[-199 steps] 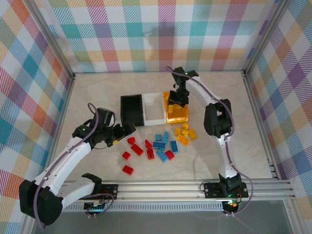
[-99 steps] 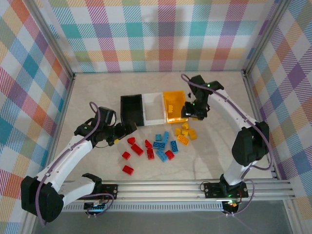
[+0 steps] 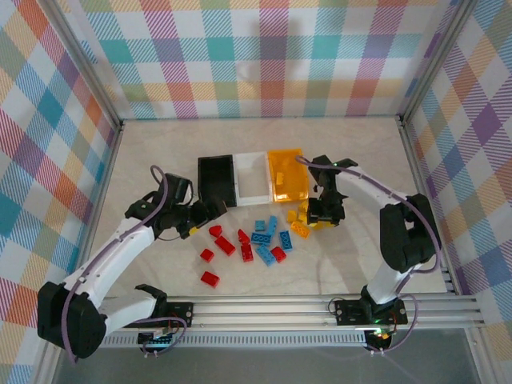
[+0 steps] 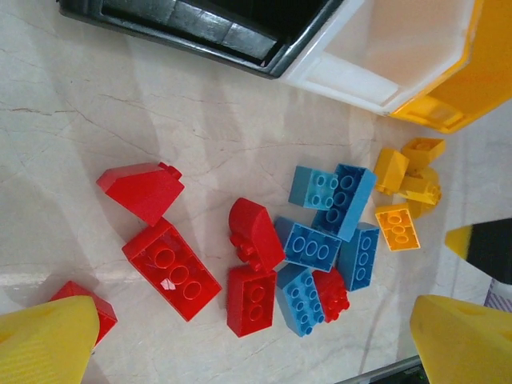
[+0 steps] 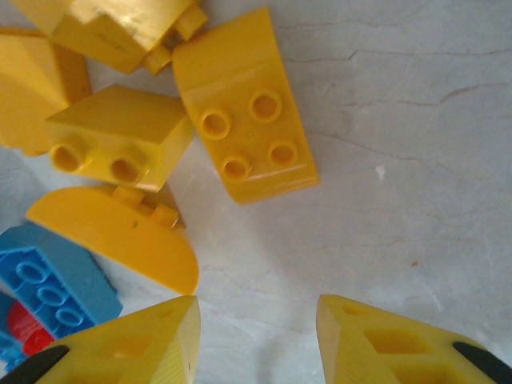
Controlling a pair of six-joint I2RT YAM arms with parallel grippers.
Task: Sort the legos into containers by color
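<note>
A: Where do the legos lie?
B: Loose on the surface, near the containers: red bricks [image 3: 226,246] at the left, blue bricks [image 3: 264,238] in the middle, yellow bricks [image 3: 300,218] at the right.
A: And the containers?
B: In one row, side against side: black bin [image 3: 202,180], white bin [image 3: 251,180], orange bin [image 3: 286,152].
A: The left hand [image 3: 206,214]?
B: Its fingers are spread wide with nothing held. It is raised, by the near corner of the black bin, beside the red bricks.
A: The right hand [image 3: 322,214]?
B: Its fingers [image 5: 144,344] are a little apart with only bare surface between them, just beside the yellow bricks
</note>
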